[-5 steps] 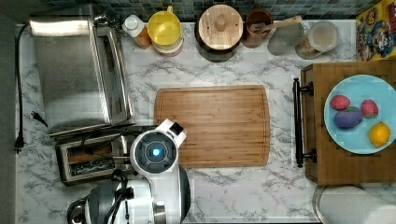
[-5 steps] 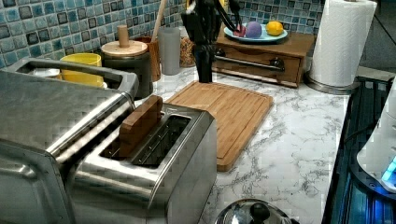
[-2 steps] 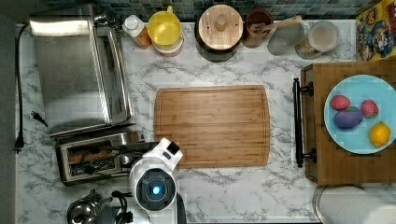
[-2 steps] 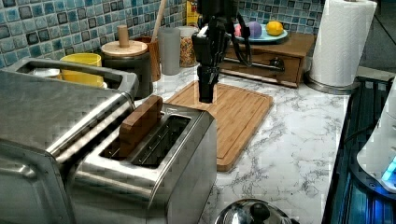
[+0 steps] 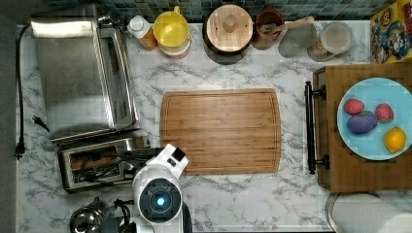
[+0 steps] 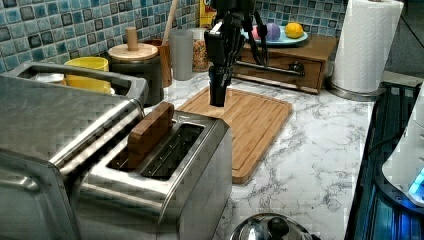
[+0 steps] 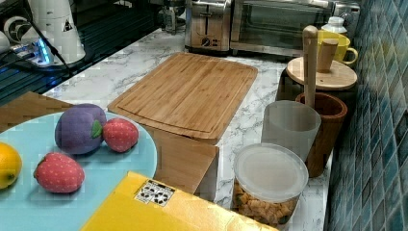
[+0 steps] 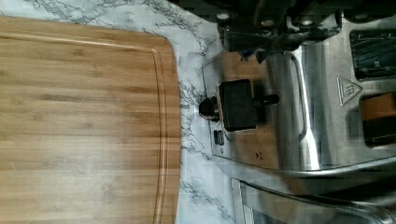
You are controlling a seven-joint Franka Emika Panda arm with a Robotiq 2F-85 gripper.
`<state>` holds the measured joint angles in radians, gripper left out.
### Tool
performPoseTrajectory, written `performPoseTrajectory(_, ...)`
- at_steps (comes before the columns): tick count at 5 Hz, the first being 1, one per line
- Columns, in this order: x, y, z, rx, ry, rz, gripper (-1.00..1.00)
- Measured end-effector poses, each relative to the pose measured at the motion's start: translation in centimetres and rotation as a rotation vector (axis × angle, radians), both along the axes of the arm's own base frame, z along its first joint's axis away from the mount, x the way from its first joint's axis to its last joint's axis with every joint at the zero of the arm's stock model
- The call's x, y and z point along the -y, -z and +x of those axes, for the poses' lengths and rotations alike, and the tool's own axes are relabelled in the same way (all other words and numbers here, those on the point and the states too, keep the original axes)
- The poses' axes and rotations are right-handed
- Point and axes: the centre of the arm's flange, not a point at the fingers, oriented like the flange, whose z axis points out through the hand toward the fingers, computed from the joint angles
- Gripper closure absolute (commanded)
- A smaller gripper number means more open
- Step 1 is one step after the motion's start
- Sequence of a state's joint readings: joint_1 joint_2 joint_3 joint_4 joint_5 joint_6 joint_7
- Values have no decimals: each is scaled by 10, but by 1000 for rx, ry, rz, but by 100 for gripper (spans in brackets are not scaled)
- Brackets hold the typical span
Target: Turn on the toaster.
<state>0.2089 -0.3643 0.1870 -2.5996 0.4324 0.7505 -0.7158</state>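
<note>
Here toaster (image 5: 99, 164) slots run along top view's left-right, lever end right.

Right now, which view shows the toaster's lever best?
The wrist view: the black lever sits centred on the toaster end face, seen close from above. The right view shows the toaster front small and far off. The left view shows its slots, and the top view has the arm over that end.

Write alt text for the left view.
A steel toaster with a brown slice standing in one slot sits in front of a bamboo cutting board. The robot's black end effector hangs above the board's near end. A paper towel roll stands behind.
</note>
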Motion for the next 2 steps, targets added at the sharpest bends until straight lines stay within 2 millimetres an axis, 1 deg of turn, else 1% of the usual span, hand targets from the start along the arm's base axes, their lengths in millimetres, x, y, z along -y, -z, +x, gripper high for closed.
performPoseTrajectory(1, 3, 10, 6, -5, 15, 2, 100)
performPoseTrajectory(2, 8, 17, 18, 36, 75, 31, 100)
